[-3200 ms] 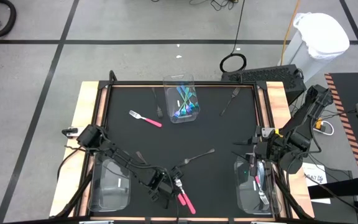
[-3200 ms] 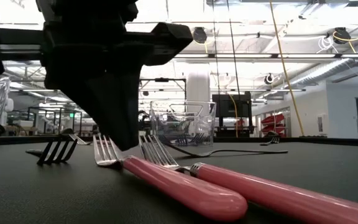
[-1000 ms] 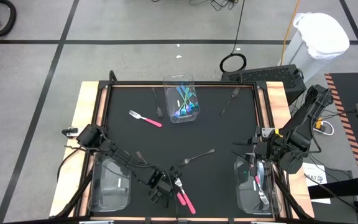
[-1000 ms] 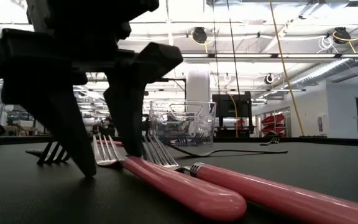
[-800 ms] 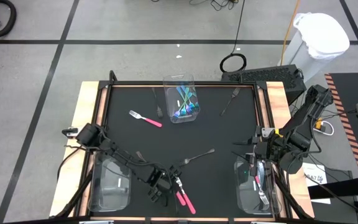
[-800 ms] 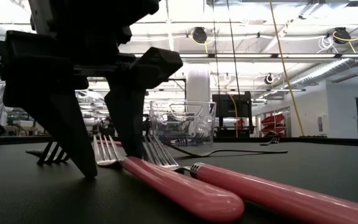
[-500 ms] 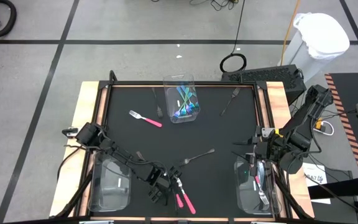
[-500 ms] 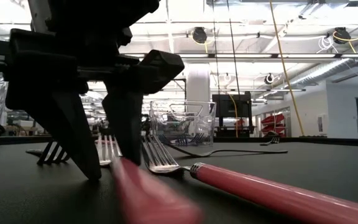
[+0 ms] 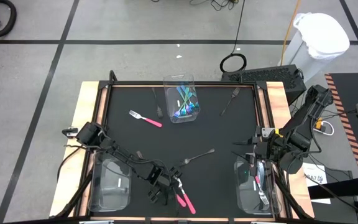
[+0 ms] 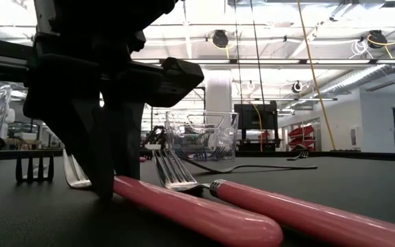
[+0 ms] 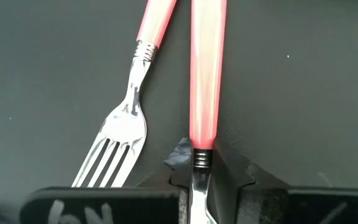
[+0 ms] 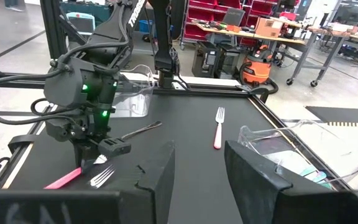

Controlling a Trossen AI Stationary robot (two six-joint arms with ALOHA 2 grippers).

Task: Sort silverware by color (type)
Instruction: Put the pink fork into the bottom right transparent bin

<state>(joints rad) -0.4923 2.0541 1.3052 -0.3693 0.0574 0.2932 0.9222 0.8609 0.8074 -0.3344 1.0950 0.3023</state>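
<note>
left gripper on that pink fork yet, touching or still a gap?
Touching. In the left wrist view the left gripper has its fingertips pinched on the neck of the pink fork, no gap showing.

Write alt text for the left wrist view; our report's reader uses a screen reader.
The left gripper is shut on a pink-handled fork at the neck, on a black tabletop. A second pink-handled fork lies alongside, untouched.

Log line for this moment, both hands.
left hand: shut on pink fork at neck | right hand: open, over right bin
</note>
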